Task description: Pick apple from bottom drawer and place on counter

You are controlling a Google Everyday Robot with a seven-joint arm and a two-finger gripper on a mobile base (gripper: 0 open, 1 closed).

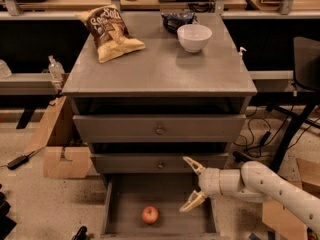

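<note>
The apple (150, 214), small and red-orange, lies on the floor of the open bottom drawer (125, 194), near its front middle. My gripper (188, 184) is open, its two pale fingers spread wide, one up and one down. It hangs over the drawer's right part, to the right of the apple and above it, apart from it. The white arm reaches in from the lower right. The counter (160, 66) is the grey cabinet top above the two shut upper drawers.
On the counter lie a chip bag (109, 32), a white bowl (194, 37) and a dark packet (176, 19). A cardboard box (59, 144) stands left of the cabinet. A black chair (300, 94) and cables are at the right. Wooden benches run behind.
</note>
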